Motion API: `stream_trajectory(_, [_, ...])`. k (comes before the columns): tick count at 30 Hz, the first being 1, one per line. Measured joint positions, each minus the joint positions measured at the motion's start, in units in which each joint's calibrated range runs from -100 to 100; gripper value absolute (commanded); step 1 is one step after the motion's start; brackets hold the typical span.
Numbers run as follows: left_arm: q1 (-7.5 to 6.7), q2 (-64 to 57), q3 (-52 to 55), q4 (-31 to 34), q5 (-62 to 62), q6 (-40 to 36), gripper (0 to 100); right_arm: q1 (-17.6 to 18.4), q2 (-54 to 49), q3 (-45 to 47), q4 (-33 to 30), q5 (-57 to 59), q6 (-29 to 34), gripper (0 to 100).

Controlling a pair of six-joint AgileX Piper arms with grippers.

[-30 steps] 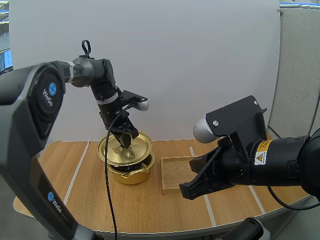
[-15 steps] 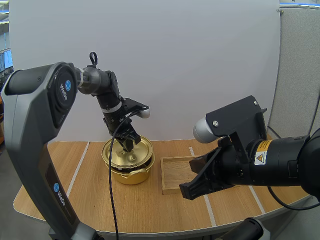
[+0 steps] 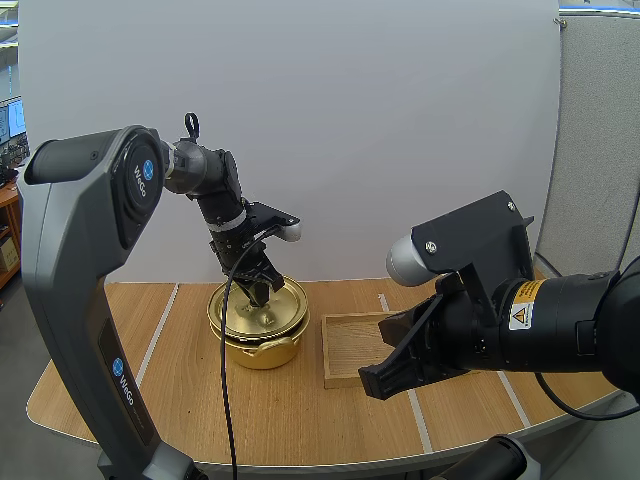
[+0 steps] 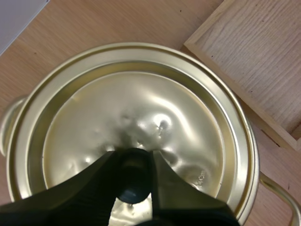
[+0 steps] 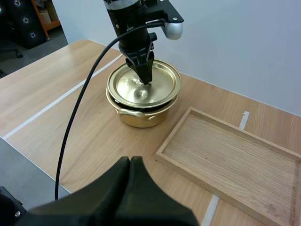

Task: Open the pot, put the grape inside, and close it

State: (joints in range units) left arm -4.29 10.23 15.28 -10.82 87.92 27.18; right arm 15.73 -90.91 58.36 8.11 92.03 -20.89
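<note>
Lowered and levelled since the earlier frames: the lid (image 3: 250,312), which hung tilted above the pot (image 3: 262,350) a second ago and half a second ago was nearly down, now lies flat across the pot's mouth, and the left arm has come down with it. Item, table (image 3: 180,380): pale wood with white tape lines, bearing all that follows. Item, tray (image 3: 355,345): shallow, wooden, nothing in it, just beside the pot on its right and apart from it. Item, pot: gold metal with side handles, upright at the table's left centre. Item, lid: gold, dished, its rim over the pot's rim; the right wrist view hints at a slight overhang on one side, so full seating cannot be confirmed. Item, right gripper (image 5: 130,162): fingers pressed together as one dark wedge, holding nothing, hanging above the table's near edge before the tray. Item, left gripper (image 4: 133,162): fingers closed narrowly around the knob (image 4: 131,188) at the lid's centre, tips pinching it. Item, grape: unseen, presumably beneath the lid. Assessment: the closing step looks almost finished; what remains is probably to confirm that the lid sits true, let go of the knob and lift the arm straight up without dragging the lid askew.
</note>
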Motion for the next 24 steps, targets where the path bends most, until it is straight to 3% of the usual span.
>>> stream_trajectory(24, [0.0, 0.1, -0.3, -1.4, 1.7, 1.8, 0, 0.0, 0.0, 0.0, 0.0, 0.0, 0.0, 0])
